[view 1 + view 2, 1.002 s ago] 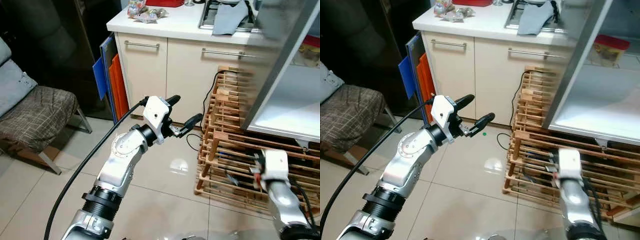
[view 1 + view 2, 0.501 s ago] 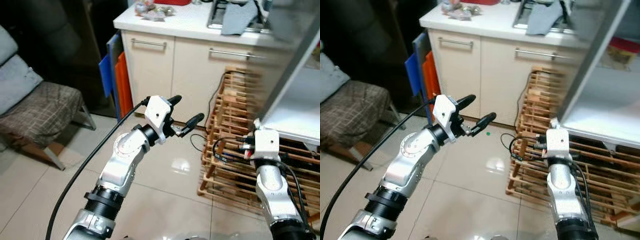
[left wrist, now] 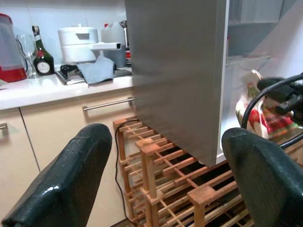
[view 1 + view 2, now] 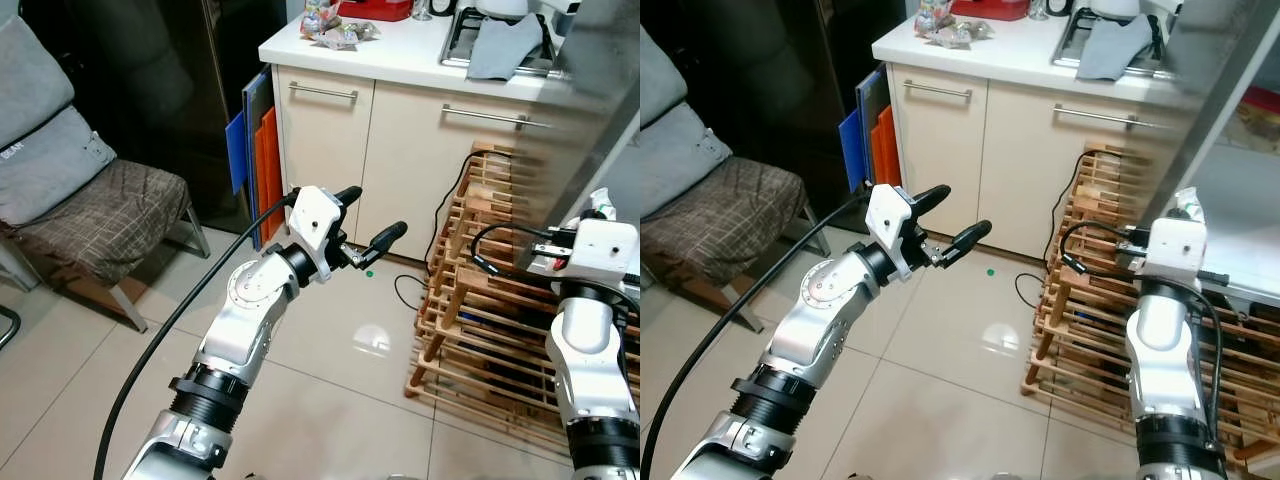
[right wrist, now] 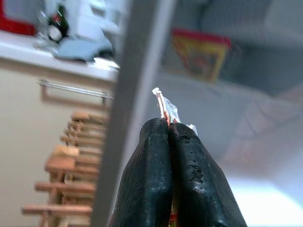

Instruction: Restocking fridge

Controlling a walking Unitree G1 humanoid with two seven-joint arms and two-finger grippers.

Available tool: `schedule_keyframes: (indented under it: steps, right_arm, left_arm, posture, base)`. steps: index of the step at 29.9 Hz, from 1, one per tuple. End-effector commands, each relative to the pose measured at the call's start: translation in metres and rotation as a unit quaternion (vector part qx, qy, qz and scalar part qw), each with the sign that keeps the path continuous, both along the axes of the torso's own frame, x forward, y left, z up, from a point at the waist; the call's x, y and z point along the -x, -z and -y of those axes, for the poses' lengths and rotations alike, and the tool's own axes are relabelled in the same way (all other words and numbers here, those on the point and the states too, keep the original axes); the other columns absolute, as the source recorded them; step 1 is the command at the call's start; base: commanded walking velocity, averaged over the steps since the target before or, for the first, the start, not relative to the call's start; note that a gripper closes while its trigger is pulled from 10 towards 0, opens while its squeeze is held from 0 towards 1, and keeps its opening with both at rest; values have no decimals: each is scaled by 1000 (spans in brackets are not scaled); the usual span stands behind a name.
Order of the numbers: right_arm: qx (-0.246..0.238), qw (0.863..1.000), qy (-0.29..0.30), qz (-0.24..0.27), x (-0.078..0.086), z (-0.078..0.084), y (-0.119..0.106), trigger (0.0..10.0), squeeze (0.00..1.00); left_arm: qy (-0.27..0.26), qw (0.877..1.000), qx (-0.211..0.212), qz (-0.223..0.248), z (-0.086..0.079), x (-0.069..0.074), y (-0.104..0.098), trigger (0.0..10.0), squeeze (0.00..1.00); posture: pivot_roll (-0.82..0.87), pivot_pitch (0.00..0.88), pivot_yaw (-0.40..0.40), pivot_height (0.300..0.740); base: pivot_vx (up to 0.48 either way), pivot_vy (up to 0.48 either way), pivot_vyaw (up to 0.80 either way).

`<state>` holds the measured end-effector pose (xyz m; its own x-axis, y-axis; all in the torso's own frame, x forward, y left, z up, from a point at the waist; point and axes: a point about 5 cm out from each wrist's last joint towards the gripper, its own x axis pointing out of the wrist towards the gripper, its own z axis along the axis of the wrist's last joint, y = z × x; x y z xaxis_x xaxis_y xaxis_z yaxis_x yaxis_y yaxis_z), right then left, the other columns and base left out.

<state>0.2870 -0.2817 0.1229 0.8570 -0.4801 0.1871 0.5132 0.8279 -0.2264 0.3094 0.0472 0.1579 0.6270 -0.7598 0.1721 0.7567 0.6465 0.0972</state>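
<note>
My right gripper is shut on a thin red and white plastic packet, held upright at the open fridge's edge. The packet's top sticks up above the white wrist housing. Just beside it rises the grey fridge door, and behind it lies a white fridge shelf with a yellow and red pack further back. My left gripper is open and empty, held out over the floor, left of the fridge. The packet also shows past its fingers.
A wooden slatted rack with black cables stands under the fridge. Cream cabinets with a white counter carry a grey cloth, a hob and wrappers. Blue and orange boards lean beside them. A plaid chair stands left. Tiled floor lies between.
My right arm has risen from low beside the rack up to the fridge's edge with the packet. The camera view has shifted. My left arm has kept its pose.
</note>
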Motion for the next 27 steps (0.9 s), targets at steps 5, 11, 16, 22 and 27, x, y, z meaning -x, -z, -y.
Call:
schedule_keyframes:
  steps: [5,11,16,22,27]
  right_arm:
    - [-16,1000,2,-13,-1,-2,6,0,0]
    - [-22,1000,-7,-21,-1,-8,12,0,0]
    - [-27,999,-18,-25,-1,-12,16,0,0]
    - [-33,998,-31,-38,0,-16,22,0,0]
    - [-36,998,-35,-44,0,-17,26,0,0]
  left_arm:
    - [-17,1000,-8,14,-3,-5,-3,10000,0]
    - [-12,1000,-7,15,-2,-5,-4,10000,0]
    - [-10,1000,-9,16,-2,-6,-5,10000,0]
    - [1,1000,-3,16,0,-3,-5,10000,0]
    - [-1,1000,1,11,-1,-3,-5,10000,0]
  posture:
    - [-147,0,56,740]
    - [-145,0,62,740]
    - [-145,0,68,740]
    - [-144,0,68,740]
    - [-140,0,69,740]
  base:
    - [180,-223,0]
    - [315,-359,0]
    - [324,-351,0]
    - [327,-347,0]
    - [70,-64,0]
